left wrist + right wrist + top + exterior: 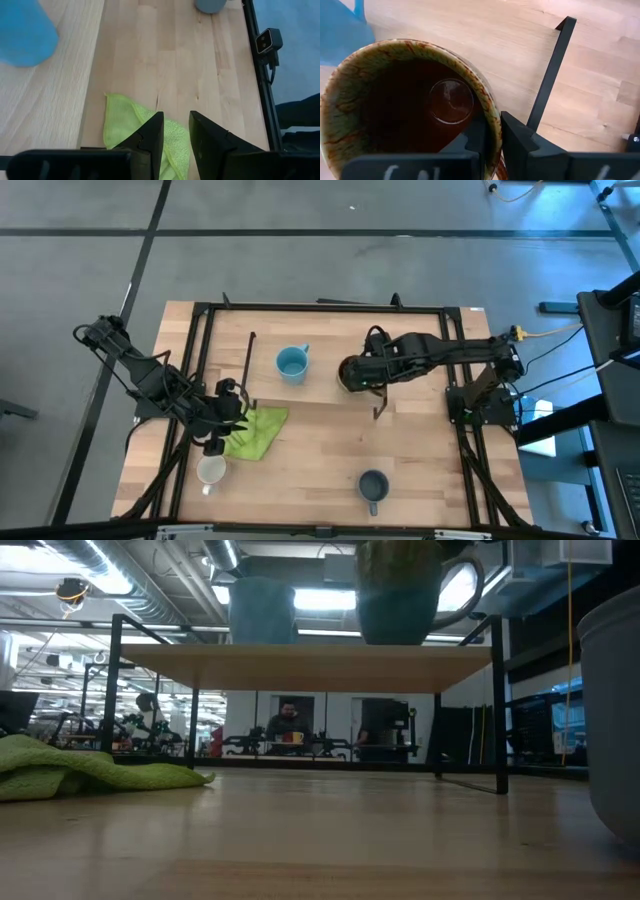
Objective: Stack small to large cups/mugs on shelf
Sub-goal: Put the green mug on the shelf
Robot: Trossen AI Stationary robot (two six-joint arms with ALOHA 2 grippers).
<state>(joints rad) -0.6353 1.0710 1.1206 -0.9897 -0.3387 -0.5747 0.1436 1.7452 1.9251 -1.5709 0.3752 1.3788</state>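
Brown mug's on the shelf, two mugs still down on the counter!

The right gripper [490, 131] pinches the rim of the brown mug [352, 373], standing upright, mouth up, on the shelf [330, 325] beside the light blue mug [291, 364], whose handle points to the shelf's far edge. Nothing looks nested yet, and the white mug [210, 471] and grey-blue mug [373, 486] wait on the counter [310, 460]. The left gripper [175, 132] hangs slightly parted and empty over the green cloth [255, 431].
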